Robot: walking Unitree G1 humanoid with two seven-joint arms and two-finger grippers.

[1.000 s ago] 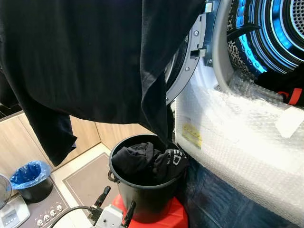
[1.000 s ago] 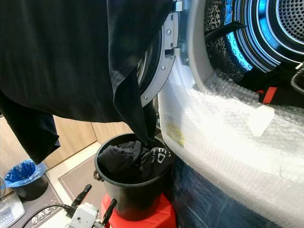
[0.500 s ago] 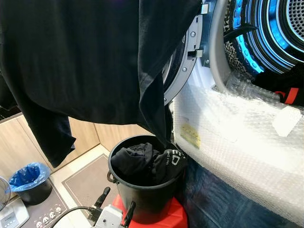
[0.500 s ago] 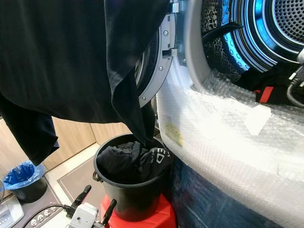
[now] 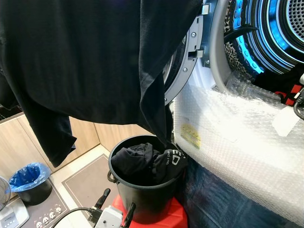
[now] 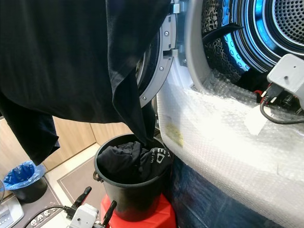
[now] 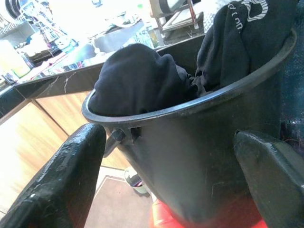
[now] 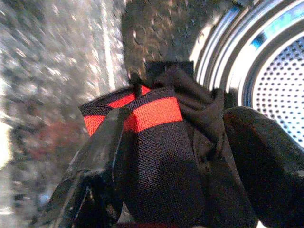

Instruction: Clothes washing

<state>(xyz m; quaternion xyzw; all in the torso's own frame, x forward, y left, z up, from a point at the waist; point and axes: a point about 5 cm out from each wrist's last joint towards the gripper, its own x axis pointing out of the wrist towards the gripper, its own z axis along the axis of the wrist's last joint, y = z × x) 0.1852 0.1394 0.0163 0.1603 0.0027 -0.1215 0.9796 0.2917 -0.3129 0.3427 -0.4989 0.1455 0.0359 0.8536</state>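
Home laundry corner, washer drum (image 5: 278,33) (blue-lit), wood cabinets (image 5: 14,142), laundry bucket (image 5: 142,190)

Both eye views look forward and down from the head, sharing the bucket (image 5: 145,183), the hanging black cloth (image 5: 85,61) and the washer drum (image 6: 266,33). The left wrist view looks up close at the bucket's wall (image 7: 199,156). The right wrist view sits very close to a red-striped garment (image 8: 161,156) at the drum's mouth.

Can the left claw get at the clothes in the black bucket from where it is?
Probably yes. The left claw sits open and low beside the black bucket, outside its wall. The clothes are heaped above the rim, uncovered, so it would likely have to rise over the rim first.
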